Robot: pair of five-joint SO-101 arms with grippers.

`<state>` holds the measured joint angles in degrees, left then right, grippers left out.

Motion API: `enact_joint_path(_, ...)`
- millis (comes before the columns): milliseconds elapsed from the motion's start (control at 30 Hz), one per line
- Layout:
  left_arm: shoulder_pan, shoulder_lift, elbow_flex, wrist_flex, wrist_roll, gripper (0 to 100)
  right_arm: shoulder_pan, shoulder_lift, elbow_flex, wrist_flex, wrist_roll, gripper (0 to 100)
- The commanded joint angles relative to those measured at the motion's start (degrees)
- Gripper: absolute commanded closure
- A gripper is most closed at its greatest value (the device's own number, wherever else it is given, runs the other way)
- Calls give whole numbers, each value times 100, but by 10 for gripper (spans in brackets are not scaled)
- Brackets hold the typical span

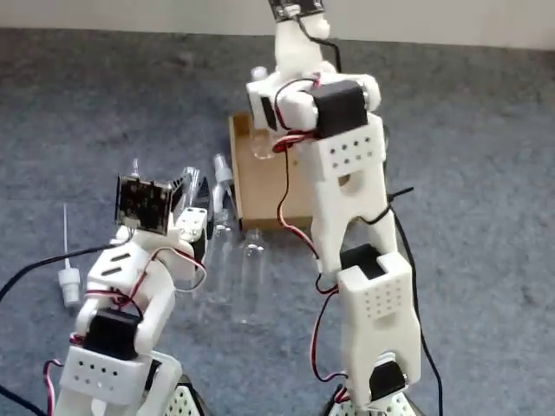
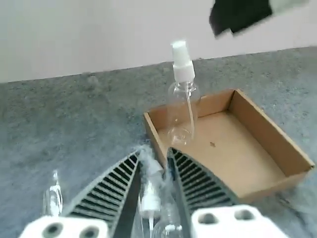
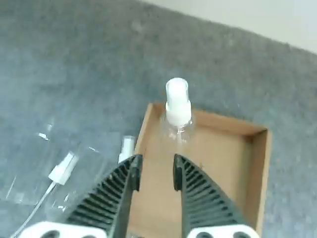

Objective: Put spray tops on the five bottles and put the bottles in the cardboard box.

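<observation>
Grey short-pile carpet (image 1: 486, 173) covers the table. Cardboard box (image 2: 270, 136): shallow, rectangular, plain brown, open top, sits mid-table twd the far side. One clear plastic bottle (image 2: 179, 111) w/ white spray top on stands upright inside it, in the far corner on the left arm's side. Right gripper (image 3: 156, 161), ribbed black wedge-shaped fingers, hangs over the box; jaws slightly apart, nothing btwn them. Left gripper (image 2: 154, 154) has the same ribbed fingers and is well above the carpet just beside the box, jaws parted by a narrow gap, pinching nothing. A loose white spray top (image 2: 148, 201) lies below that gap. Clear cylindrical bottle (image 1: 251, 273) lies on the carpet just in front of the box, second clear bottle (image 1: 221, 260) alongside it. Another spray top w/ long thin dip tube (image 1: 68, 282) lies well apart, out on the left arm's side.
</observation>
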<state>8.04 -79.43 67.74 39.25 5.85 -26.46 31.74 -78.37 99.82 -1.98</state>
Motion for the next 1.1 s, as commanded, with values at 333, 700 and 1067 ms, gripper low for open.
enact_joint_path(333,-3152,4629,-4620,3209,-1934,899,-1385,-2202,5358,-84,-668,820)
enact_joint_path(700,-5323,6949,-5446,3138,-3007,755,-1912,-2914,8338,-2299,-1345,778)
enact_joint_path(1067,-5780,7626,-5376,2655,-3429,755,-1859,-2914,9877,-3635,-1785,779)
